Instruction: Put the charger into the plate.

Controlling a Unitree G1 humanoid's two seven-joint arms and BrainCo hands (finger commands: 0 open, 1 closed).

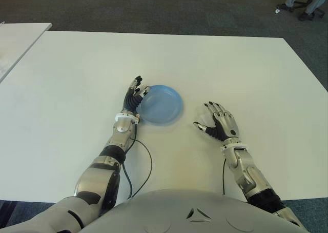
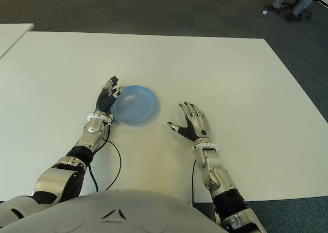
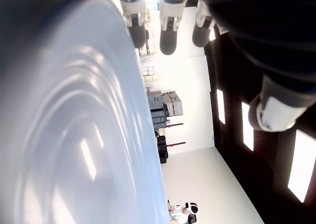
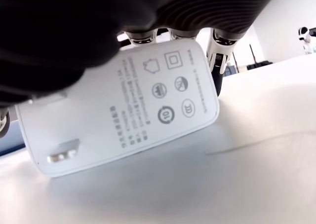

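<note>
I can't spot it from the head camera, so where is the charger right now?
The white charger is under the right hand, between its palm and the white table, right of the blue plate; only the right wrist view shows it clearly.

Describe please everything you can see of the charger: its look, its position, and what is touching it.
The charger shows clearly only in the right wrist view, under the right robot hand, to the right of the blue plate. It is a white, rounded block of smooth plastic with grey printed text and symbols and a folded plug on one face. It lies tilted against the white table. The fingers reach over it; a firm grasp is not clear.
</note>
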